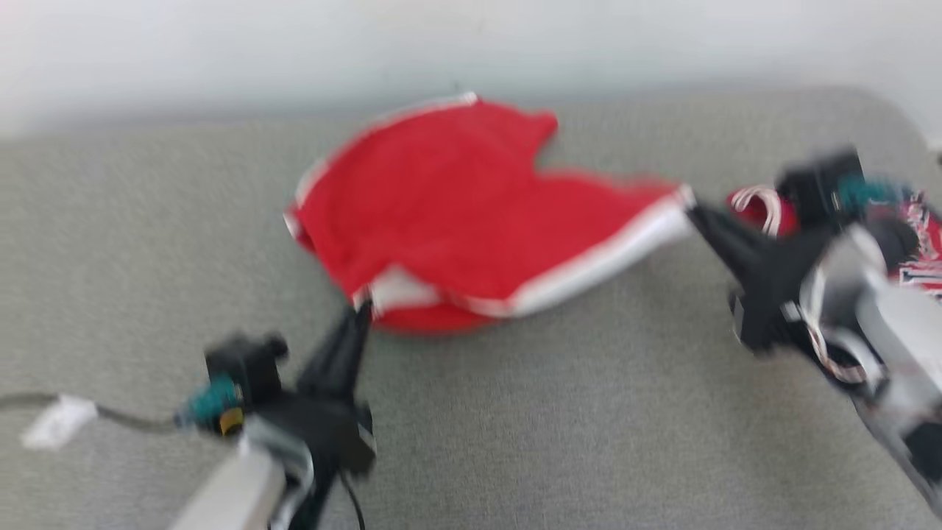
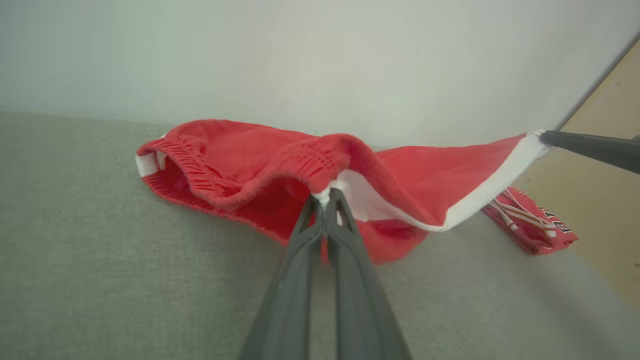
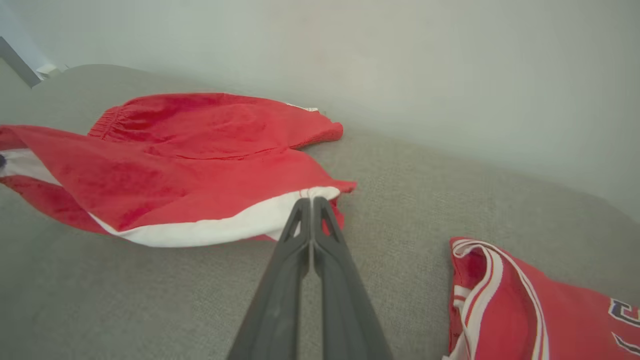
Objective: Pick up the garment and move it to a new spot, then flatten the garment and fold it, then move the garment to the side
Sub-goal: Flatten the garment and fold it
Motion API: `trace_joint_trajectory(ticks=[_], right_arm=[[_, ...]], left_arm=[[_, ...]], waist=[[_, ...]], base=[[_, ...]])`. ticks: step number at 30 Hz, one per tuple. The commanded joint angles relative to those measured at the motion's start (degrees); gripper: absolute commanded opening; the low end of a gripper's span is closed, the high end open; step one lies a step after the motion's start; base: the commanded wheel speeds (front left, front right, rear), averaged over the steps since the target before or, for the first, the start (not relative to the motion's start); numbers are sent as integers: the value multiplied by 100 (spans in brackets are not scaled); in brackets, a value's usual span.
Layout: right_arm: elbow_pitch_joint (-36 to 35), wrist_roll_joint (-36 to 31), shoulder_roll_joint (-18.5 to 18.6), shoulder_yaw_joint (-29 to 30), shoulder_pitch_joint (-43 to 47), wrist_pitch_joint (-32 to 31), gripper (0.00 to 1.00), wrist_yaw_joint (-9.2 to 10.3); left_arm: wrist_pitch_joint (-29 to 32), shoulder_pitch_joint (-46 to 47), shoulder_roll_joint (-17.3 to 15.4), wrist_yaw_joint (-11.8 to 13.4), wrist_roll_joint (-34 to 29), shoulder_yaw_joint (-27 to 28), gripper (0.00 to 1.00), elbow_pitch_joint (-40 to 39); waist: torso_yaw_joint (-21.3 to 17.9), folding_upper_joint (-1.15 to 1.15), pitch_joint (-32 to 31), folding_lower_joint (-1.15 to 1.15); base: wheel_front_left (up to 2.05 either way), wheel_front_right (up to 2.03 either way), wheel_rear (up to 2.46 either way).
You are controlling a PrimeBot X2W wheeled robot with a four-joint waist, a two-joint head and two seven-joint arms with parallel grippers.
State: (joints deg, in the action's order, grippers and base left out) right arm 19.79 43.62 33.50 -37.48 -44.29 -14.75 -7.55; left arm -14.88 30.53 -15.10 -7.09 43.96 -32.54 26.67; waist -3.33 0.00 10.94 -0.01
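The left gripper (image 1: 360, 309), at the head view's lower left, is clamping the waistband of the red shorts (image 1: 456, 199). The right gripper (image 1: 695, 211), at middle right, is pinching their white-striped corner. The shorts are sagging between them at upper centre, partly resting on the grey cushion (image 1: 515, 412). A folded red jersey (image 3: 520, 310) is lying nearby.

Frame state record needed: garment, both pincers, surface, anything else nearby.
garment: red shorts, white trim, held stretched between both pincers, far part resting on the surface
left pincer: shut on shorts near the waistband
right pincer: shut on white-trimmed hem corner
surface: grey fabric surface
other: second red garment, striped trim, on robot's right, apart from shorts
note: head view blurred
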Motion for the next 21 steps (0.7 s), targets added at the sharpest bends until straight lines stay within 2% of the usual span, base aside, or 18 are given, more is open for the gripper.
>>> trace_joint_trajectory(ticks=[1, 7, 12, 13, 18, 21], right_arm=[[-180, 116, 186, 75, 428, -123, 0, 12], [-686, 186, 537, 588, 1727, -772, 0, 12], [-1329, 39, 545, 1552, 2916, -1155, 0, 12], [-1329, 39, 545, 1552, 2916, -1155, 0, 12], [-2304, -360, 235, 2611, 4134, -1751, 0, 12], [-2916, -604, -99, 3121, 4623, -2109, 0, 12]], left_arm=[[-39, -376, 15, -22, -72, 16, 0, -109], [-34, -1504, 132, 118, 69, 153, 0, -485], [-29, -2197, 85, 269, 14, 4, 0, -868], [-29, -2197, 85, 269, 14, 4, 0, -868], [-26, -2816, -42, 484, -117, -160, 0, -1362], [-26, -3115, -84, 562, -64, -186, 0, -1668]], waist=[[158, 0, -687, 1], [185, 0, -1277, 1], [269, 0, -1468, 1], [269, 0, -1468, 1], [355, 0, -1537, 1], [376, 0, -1526, 1]], base=[[0, 0, 0], [0, 0, 0], [0, 0, 0], [0, 0, 0], [0, 0, 0], [0, 0, 0]])
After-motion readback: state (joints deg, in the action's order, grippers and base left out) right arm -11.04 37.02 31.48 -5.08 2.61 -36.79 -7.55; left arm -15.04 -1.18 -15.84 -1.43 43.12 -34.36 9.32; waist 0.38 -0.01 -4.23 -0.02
